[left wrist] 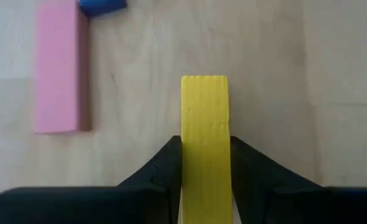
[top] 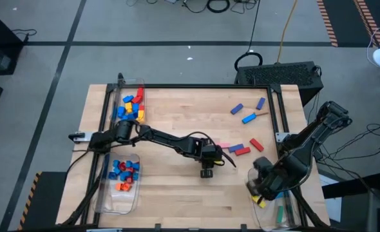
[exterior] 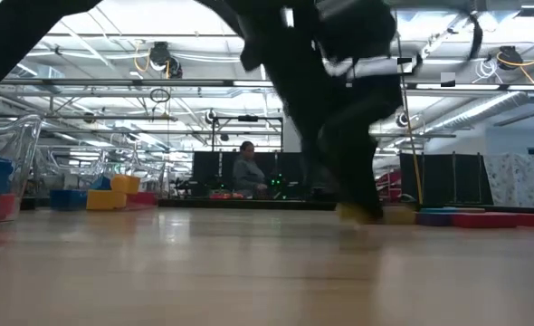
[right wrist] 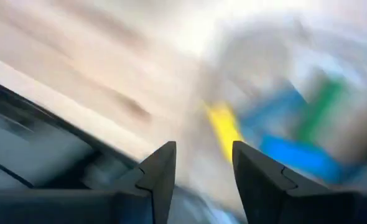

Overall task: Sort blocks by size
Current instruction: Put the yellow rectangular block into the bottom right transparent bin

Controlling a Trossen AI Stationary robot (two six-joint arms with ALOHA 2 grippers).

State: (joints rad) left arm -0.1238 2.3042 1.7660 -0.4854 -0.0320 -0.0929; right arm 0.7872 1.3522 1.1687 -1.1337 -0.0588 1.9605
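A long yellow bar (left wrist: pixel 204 118) lies on the wooden table near its middle, and my left gripper (left wrist: pixel 205 186) is shut on it; the high view shows this gripper (top: pixel 226 160) reaching in from the left. Beside the yellow bar lie a pink bar (left wrist: pixel 60 68) and a blue block (left wrist: pixel 101 6). My right gripper (top: pixel 262 187) hangs open over the near right bin (top: pixel 274 209), with nothing between its fingers (right wrist: pixel 162 174). Below it show blurred yellow (right wrist: pixel 224 127), blue (right wrist: pixel 295 155) and green (right wrist: pixel 320 109) blocks. My left gripper pinches the yellow bar's two long sides (left wrist: pixel 190 155) between its two fingers, around the middle of its length. The fingers come slanting down from the table's left, and the bar runs out ahead between them. The bar appears to lie flat on the table.
Two clear bins of coloured blocks stand at the left edge, one far (top: pixel 131 106) and one near (top: pixel 124 174). Loose red and blue blocks (top: pixel 243 151) lie right of my left gripper, and more blue ones (top: pixel 248 118) at the far right. A person (exterior: pixel 247 170) sits beyond the table.
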